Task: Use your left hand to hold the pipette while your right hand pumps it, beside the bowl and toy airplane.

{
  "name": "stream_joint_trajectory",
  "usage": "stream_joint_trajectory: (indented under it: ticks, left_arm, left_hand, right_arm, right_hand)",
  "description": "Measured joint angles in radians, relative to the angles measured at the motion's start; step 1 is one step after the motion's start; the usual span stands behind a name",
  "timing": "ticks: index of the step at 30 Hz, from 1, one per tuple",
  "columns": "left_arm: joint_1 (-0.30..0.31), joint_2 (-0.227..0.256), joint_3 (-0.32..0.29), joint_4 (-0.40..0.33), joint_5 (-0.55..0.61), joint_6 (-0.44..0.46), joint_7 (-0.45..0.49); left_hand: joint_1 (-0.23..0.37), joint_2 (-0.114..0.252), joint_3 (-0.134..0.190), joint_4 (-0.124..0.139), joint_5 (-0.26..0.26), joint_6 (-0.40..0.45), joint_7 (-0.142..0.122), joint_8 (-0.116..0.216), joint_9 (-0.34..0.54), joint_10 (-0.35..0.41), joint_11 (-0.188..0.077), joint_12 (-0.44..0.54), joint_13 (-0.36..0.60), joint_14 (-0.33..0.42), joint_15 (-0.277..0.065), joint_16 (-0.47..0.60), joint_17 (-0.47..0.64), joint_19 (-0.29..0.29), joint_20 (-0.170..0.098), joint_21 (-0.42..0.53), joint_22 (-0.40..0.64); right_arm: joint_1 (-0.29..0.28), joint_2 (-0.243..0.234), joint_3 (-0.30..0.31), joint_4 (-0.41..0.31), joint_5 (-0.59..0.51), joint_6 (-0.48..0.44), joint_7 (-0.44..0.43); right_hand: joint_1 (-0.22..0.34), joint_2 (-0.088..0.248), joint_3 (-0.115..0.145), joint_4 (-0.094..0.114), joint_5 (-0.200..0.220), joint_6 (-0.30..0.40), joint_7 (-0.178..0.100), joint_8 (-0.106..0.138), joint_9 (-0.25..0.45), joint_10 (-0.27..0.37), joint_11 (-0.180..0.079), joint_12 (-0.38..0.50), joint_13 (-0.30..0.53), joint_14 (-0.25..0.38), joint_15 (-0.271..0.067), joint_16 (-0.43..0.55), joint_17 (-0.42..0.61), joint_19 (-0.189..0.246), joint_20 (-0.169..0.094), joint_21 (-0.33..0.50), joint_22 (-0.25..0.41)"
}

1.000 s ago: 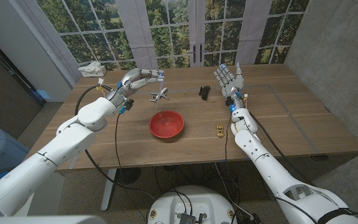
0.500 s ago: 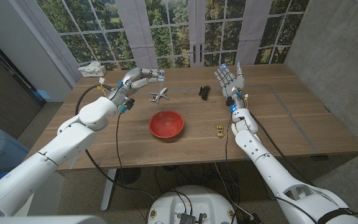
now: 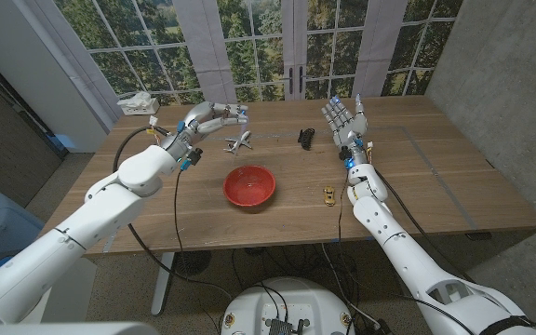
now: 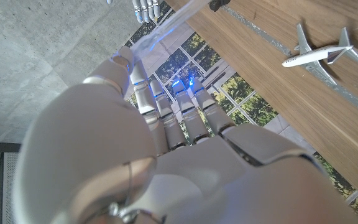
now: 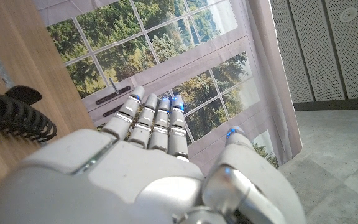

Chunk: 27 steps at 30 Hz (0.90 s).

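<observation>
Currently, the white object [image 3: 139, 102] at the desk's [image 3: 435, 186] far left corner is too small to identify. The left hand [image 3: 205, 119] is raised above the far left part of the desk, fingers curled, grasping the pipette [image 3: 240, 112]; in the left wrist view the pipette [image 4: 166, 28] is a translucent blurred streak running out past the fingers [image 4: 160, 112], its tip not resolvable. The toy airplane [image 3: 239, 142] lies on the desk just beside that hand, toward the middle. The red bowl [image 3: 249, 186] sits near the desk's centre, nearer the front edge. A small black item [image 3: 306, 137] toward the far edge and a small brass-coloured item [image 3: 328, 194] near the front edge cannot be made out. The right hand [image 3: 343, 118] stands upright above the far right part, fingers spread and straight, empty, well apart from the pipette.
</observation>
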Motion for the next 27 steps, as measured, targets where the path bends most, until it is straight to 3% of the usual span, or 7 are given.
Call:
stream_joint_trajectory:
  ticks: [5, 7, 17, 19, 27]
  left_arm:
    - [0.002, 0.01, -0.001, -0.013, 0.0, 0.018, -0.002]
    - [0.002, 0.016, -0.002, -0.02, 0.0, 0.018, -0.002]
    - [0.01, 0.03, -0.007, -0.043, -0.009, 0.051, -0.009]
    - [0.012, 0.032, -0.008, -0.046, -0.009, 0.053, -0.009]
    - [0.022, 0.039, -0.013, -0.06, -0.009, 0.058, -0.006]
  left_hand:
    - [-0.022, 0.021, -0.004, 0.004, 0.053, -0.04, -0.023, 0.002, 0.0, -0.006, -0.006, 0.0, 0.008, -0.012, -0.001, 0.0, 0.005, -0.005, -0.009, 0.0, 0.001]
    - [-0.034, 0.025, -0.004, 0.004, 0.068, -0.058, -0.026, 0.019, 0.001, -0.006, -0.006, 0.0, 0.012, -0.017, 0.001, 0.0, 0.005, -0.005, -0.009, 0.0, 0.005]
    - [-0.06, 0.027, -0.004, 0.004, 0.094, -0.096, -0.02, 0.046, 0.016, -0.008, -0.007, 0.0, 0.017, -0.022, -0.004, 0.0, 0.005, -0.007, -0.018, 0.004, 0.005]
    - [-0.06, 0.027, -0.004, 0.004, 0.099, -0.105, -0.021, 0.069, 0.016, -0.012, -0.004, 0.0, 0.02, -0.022, -0.004, 0.0, 0.005, -0.007, -0.018, 0.004, 0.005]
    - [-0.074, 0.028, -0.006, 0.006, 0.108, -0.114, -0.023, 0.081, 0.016, -0.017, -0.005, 0.0, 0.021, -0.027, 0.001, 0.0, 0.005, -0.007, -0.018, 0.004, 0.005]
  right_arm:
    - [-0.004, -0.002, 0.0, -0.006, 0.0, 0.001, -0.002]
    - [-0.004, -0.002, 0.0, -0.006, 0.0, 0.001, -0.003]
    - [-0.017, -0.01, 0.0, -0.025, 0.0, 0.002, -0.007]
    - [-0.019, -0.01, 0.0, -0.028, 0.0, 0.002, -0.008]
    - [-0.031, -0.015, 0.0, -0.043, 0.0, 0.005, -0.01]
  right_hand:
    - [-0.013, -0.013, 0.0, 0.0, 0.0, 0.0, 0.0, 0.0, 0.0, 0.0, 0.0, 0.0, 0.0, 0.0, 0.0, 0.0, 0.0, 0.0, 0.0, 0.0, 0.0]
    - [-0.013, -0.013, 0.0, 0.0, 0.0, 0.0, 0.0, 0.0, 0.0, 0.0, 0.0, 0.0, 0.0, 0.0, 0.0, -0.002, 0.0, 0.0, 0.0, 0.0, 0.0]
    - [-0.018, -0.008, 0.003, -0.003, 0.0, 0.0, 0.0, 0.0, 0.0, 0.0, 0.0, 0.0, 0.005, 0.0, 0.0, -0.004, 0.0, -0.004, 0.004, 0.0, 0.0]
    - [-0.018, -0.008, 0.003, -0.003, 0.0, 0.0, 0.0, 0.0, 0.0, 0.0, 0.0, 0.0, 0.005, 0.0, 0.0, -0.004, 0.0, -0.004, 0.004, 0.0, 0.0]
    - [-0.018, -0.008, 0.003, -0.003, 0.0, 0.0, 0.0, 0.0, 0.0, 0.0, 0.0, 0.0, 0.005, 0.0, 0.0, -0.004, 0.0, -0.004, 0.004, 0.0, 0.0]
